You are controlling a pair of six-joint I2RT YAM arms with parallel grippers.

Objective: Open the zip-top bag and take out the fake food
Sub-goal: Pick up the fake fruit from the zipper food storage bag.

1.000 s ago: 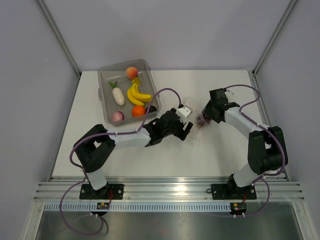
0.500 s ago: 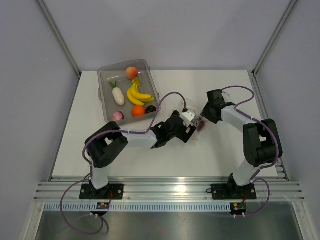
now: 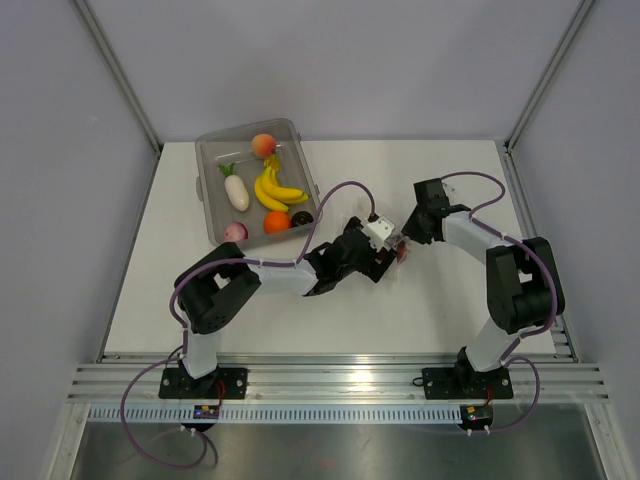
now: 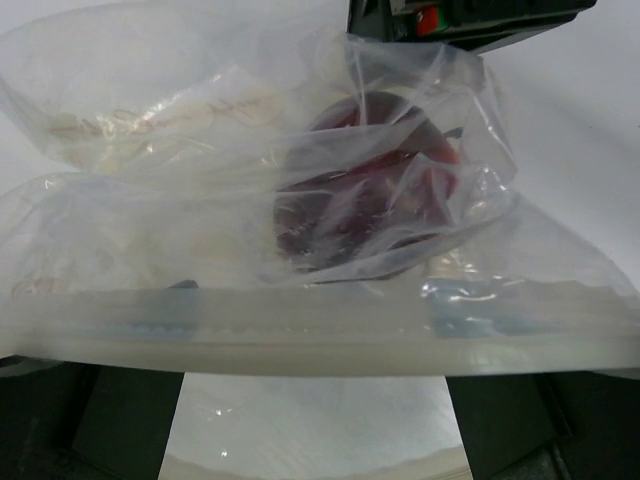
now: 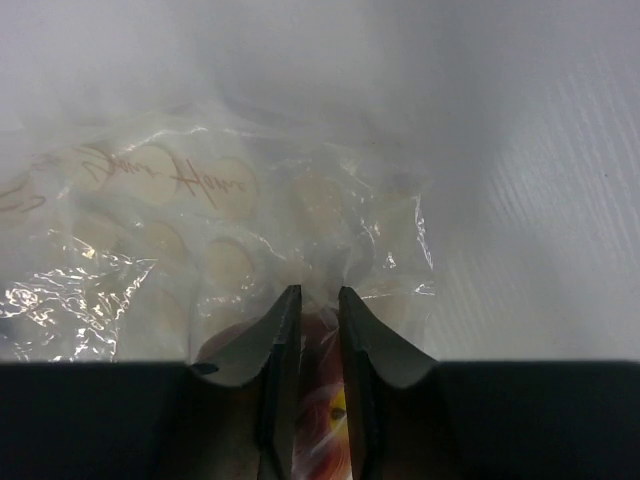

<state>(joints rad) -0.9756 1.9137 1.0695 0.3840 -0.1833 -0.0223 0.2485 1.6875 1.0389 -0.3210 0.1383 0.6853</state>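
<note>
My right fingers [image 5: 272, 345] are closing on the zip-top bag [image 4: 180, 200] while my spread left fingers [image 4: 120, 420] face its zip strip [image 4: 300, 335].

Both the left arm [image 3: 268, 272] and the right arm [image 3: 478, 238] have white shells between black joints, a looping purple cable [image 3: 345, 184] along each and black base plates [image 3: 205, 384], and the right gripper [image 5: 318, 292] has dark grey tapered fingers [image 5: 283, 335].

White table [image 3: 440, 300] with clear tub [image 3: 203, 195]
</note>
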